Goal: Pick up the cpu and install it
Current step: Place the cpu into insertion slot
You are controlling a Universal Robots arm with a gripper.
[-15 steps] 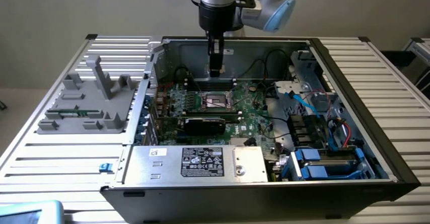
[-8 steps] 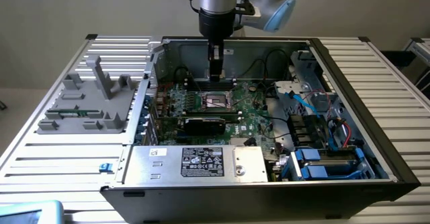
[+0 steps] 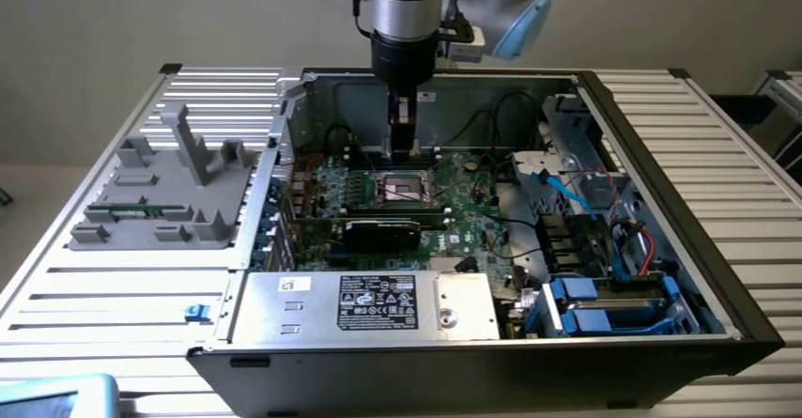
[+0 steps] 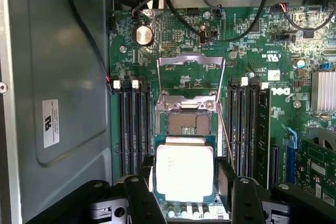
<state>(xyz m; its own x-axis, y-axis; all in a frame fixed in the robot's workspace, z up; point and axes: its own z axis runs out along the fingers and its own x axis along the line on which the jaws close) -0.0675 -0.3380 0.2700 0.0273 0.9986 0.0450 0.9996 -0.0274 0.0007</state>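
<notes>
Fingers (image 4: 137,195): black, one against each of two opposite edges of the cpu (image 4: 185,174).
Claw (image 4: 186,167): closed on the cpu, gripping the thin edges alone.
cpu: held flat, silver top toward the wrist camera, overlapping one side of the socket (image 4: 189,123); judged to be above it, not seated.
Reason for grip: edge hold probably meant to leave the underside untouched and keep the chip level with the socket.
Socket: open, contact field bare, mid-board (image 4: 178,80).
Plate (image 4: 191,60): swung up and back, apparently to clear the way down.
Lever (image 4: 224,129): released, a thin wire running beside the socket.
Slots (image 4: 131,129): dark rows on both sides of the socket, a green stick (image 4: 262,129) in one.
Arm (image 3: 404,23): pointing straight down into the case (image 3: 501,371).
Case: on its side, panel off, likely so the board faces up for a vertical reach.
Supply (image 3: 376,303): grey labelled box along the case's near edge.
Table (image 3: 113,296): pale slatted metal, carrying the case.
Fixture (image 3: 163,193): grey moulded stand on the table, just beside the case, at the exterior view's left.
Room: plain pale wall behind.
</notes>
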